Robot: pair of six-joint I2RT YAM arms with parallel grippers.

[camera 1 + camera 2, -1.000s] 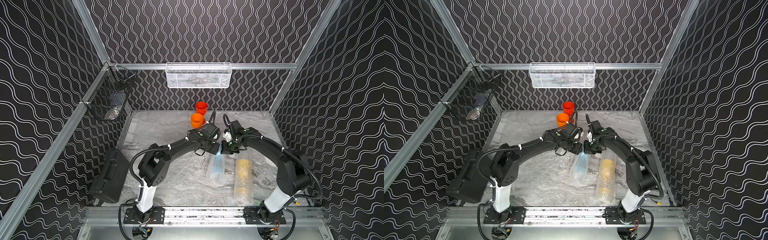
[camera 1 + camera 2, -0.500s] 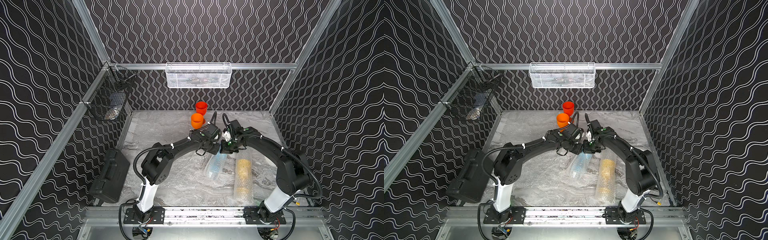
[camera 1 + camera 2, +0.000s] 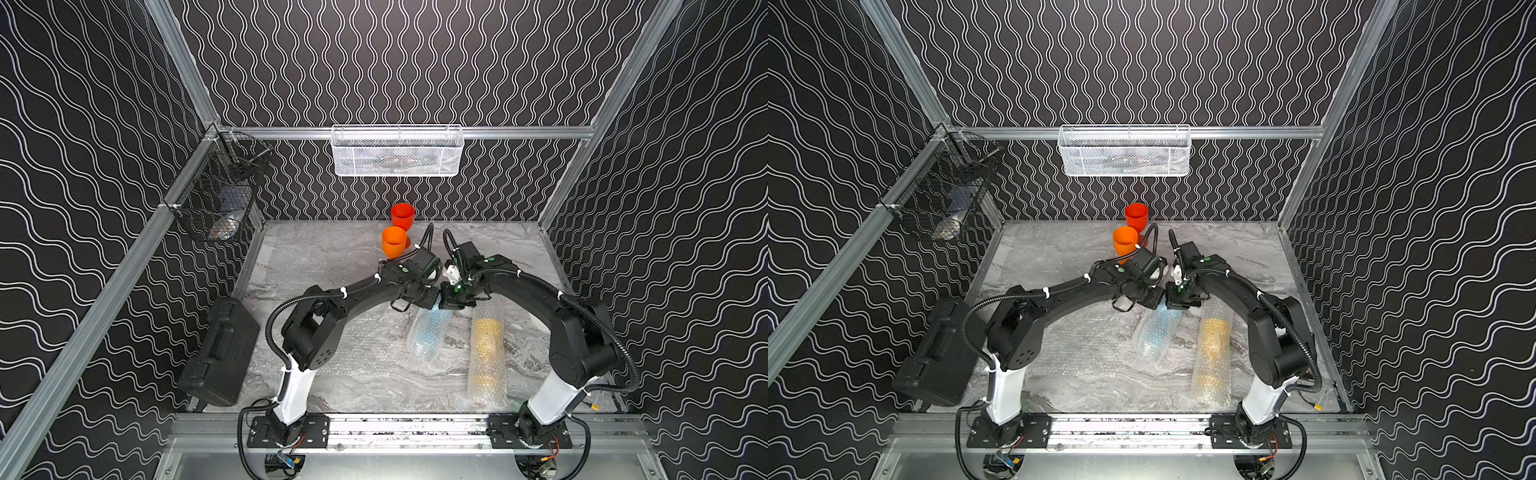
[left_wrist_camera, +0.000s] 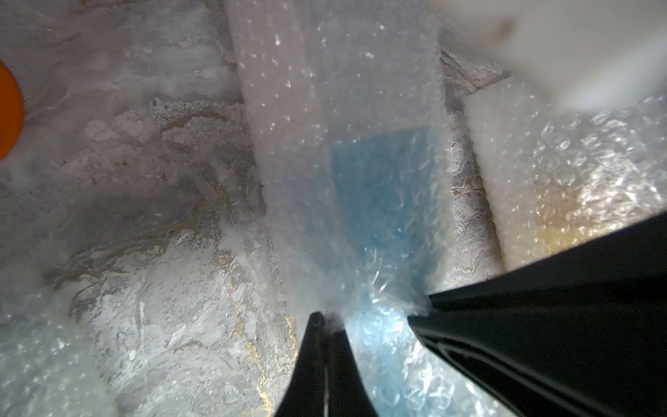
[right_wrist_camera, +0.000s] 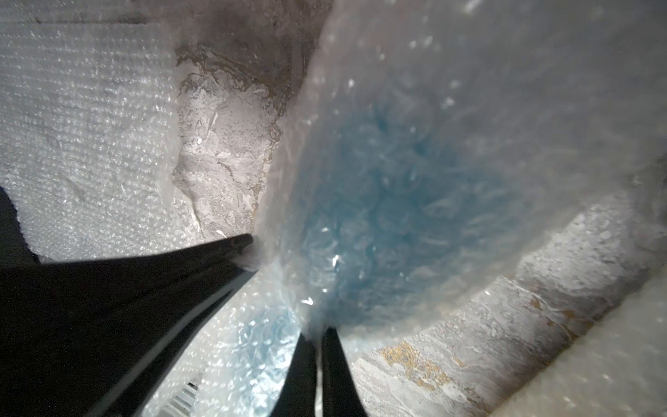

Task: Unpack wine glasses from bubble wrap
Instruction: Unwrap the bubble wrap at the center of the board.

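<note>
Newly clamped, the left gripper [image 3: 432, 300] pinches the bubble wrap [image 3: 424, 347] beside the right gripper [image 3: 449, 305].
Only the wrist views show both pairs of jaws nipping the dimpled clear film at the tube's end. The light blue goblet [image 4: 382, 187] lies blurred inside, mid-table, beside the wrapped yellow goblet [image 3: 485, 345].

On the grey marbled table [image 3: 511, 245], towards the back, the red plastic goblet [image 3: 403, 216] stands just behind the orange plastic goblet [image 3: 394, 242]. Nearer the front, the bubble-wrapped light blue goblet [image 3: 428, 332] lies left of the bubble-wrapped yellow goblet [image 3: 486, 353]. A black plastic case [image 3: 220, 351] lies at the table's left edge.
</note>
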